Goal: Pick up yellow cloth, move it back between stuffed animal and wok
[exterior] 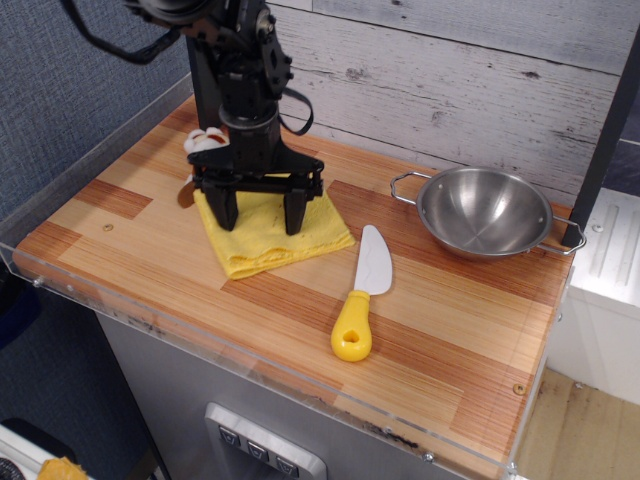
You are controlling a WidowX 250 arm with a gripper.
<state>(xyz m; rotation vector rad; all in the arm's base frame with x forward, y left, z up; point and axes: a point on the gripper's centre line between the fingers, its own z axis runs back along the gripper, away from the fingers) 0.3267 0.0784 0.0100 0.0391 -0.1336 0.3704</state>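
A white plastic knife with a yellow handle (362, 295) lies on the striped wooden tabletop (450, 330), blade pointing toward the back. A whitewashed plank wall (450, 70) stands behind; a clear acrylic rim (300, 385) edges the front.
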